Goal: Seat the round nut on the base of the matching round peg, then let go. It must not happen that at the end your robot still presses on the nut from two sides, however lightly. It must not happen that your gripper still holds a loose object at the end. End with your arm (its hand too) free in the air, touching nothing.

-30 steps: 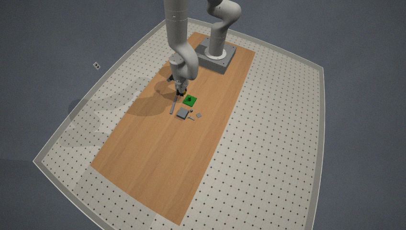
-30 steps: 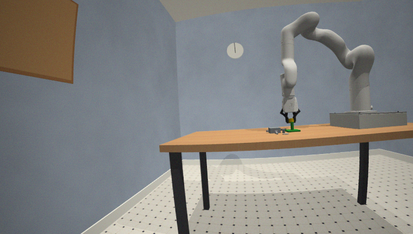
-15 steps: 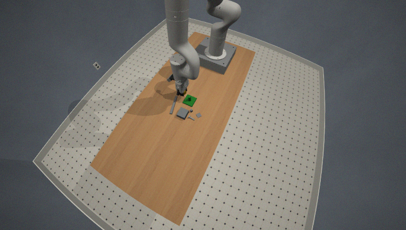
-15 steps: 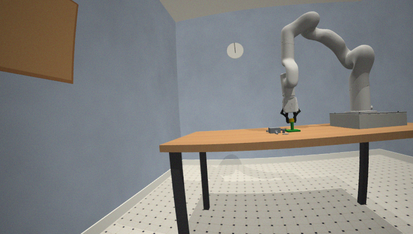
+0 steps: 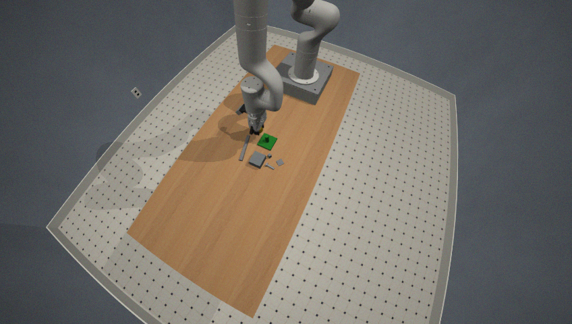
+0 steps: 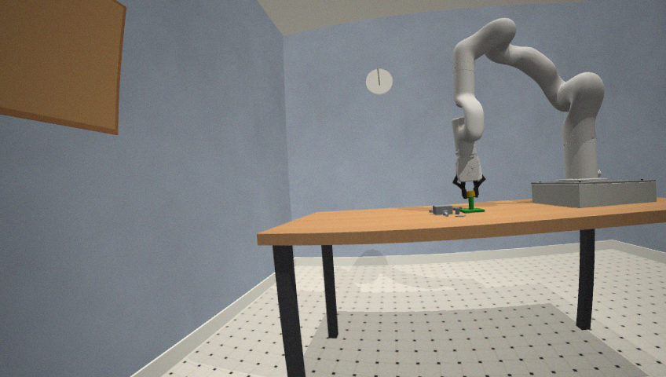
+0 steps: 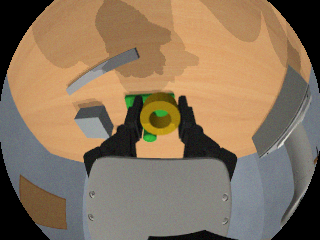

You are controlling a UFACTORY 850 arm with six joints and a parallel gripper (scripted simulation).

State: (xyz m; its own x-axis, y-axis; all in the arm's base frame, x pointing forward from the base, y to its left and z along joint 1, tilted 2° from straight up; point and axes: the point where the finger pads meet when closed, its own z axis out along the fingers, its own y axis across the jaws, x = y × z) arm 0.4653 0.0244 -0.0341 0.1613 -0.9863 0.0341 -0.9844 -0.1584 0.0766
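My gripper (image 7: 160, 104) is shut on the yellow round nut (image 7: 159, 116). The nut also shows in the exterior view (image 6: 470, 193), held just above the top of the green round peg (image 6: 471, 203). The peg stands on a flat green base (image 5: 266, 140) on the wooden table. In the wrist view the green peg (image 7: 151, 135) shows through and just below the nut's hole, a little off centre to the left. In the top view the gripper (image 5: 255, 129) hangs at the base's far left corner.
A grey block (image 5: 256, 158), a long grey bar (image 5: 244, 147), a small grey plate (image 5: 280, 162) and small grey bolts (image 5: 269, 165) lie close to the green base. The arm's grey mount (image 5: 307, 82) stands at the table's far end.
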